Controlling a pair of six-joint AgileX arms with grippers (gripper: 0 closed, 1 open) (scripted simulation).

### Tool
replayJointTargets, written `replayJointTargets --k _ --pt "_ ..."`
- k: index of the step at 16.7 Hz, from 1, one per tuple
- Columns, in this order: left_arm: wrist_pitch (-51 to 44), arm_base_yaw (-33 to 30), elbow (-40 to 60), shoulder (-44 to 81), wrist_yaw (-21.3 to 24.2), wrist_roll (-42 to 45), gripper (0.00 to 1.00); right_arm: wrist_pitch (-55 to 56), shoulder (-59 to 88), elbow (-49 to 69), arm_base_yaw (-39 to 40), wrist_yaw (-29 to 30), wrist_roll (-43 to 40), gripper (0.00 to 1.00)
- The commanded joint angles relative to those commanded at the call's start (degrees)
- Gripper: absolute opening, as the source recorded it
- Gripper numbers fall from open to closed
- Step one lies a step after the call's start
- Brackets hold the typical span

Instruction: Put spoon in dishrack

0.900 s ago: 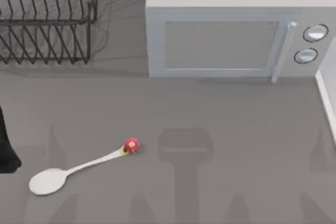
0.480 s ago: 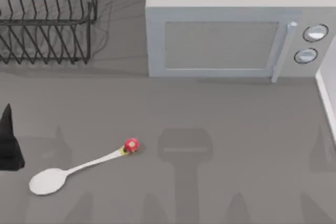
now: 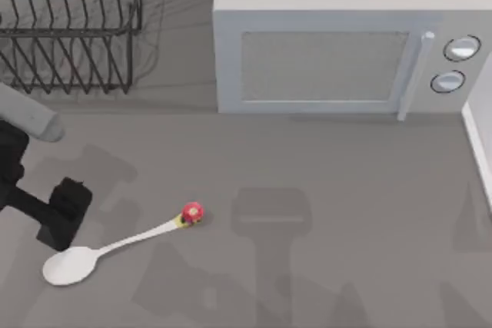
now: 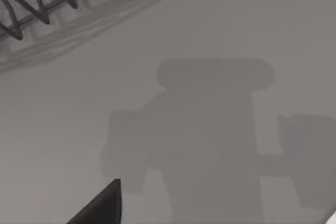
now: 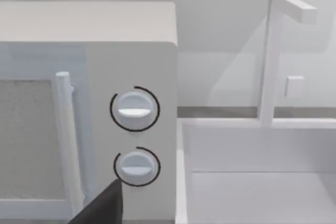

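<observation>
Spoon lies on the bench, front-left, bowl toward the left edge, handle running right and back to the knob. My left fingers hover just beside the bowl, nearer arm by far; can't tell if apart. Rack sits back-left.

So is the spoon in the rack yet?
Not yet. The spoon lies on the table, untouched. The left end effector hovers just above its bowl, with no grasp so far. Gripping, lifting and carrying it to the rack at the back left remain.
</observation>
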Motion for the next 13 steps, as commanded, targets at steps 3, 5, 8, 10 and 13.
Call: replayJointTargets --k 3,5,8,10,13 --pt "-9.8 -4.4 10.7 16.8 0.0 5.9 1.00 0.0 0.0 0.0 0.0 0.0 0.0 1.00" --pt "-15.6 -7.1 17.3 26.2 0.1 9.5 1.00 0.0 0.0 0.0 0.0 0.0 0.0 1.00" --pt "-22.8 -10.5 26.1 37.9 0.2 14.0 1.00 0.0 0.0 0.0 0.0 0.0 0.0 1.00" --pt "-26.3 -12.3 30.7 44.1 0.2 16.4 1.00 0.0 0.0 0.0 0.0 0.0 0.0 1.00" --pt "-29.4 -13.8 34.9 49.4 0.2 18.4 1.00 0.0 0.0 0.0 0.0 0.0 0.0 1.00"
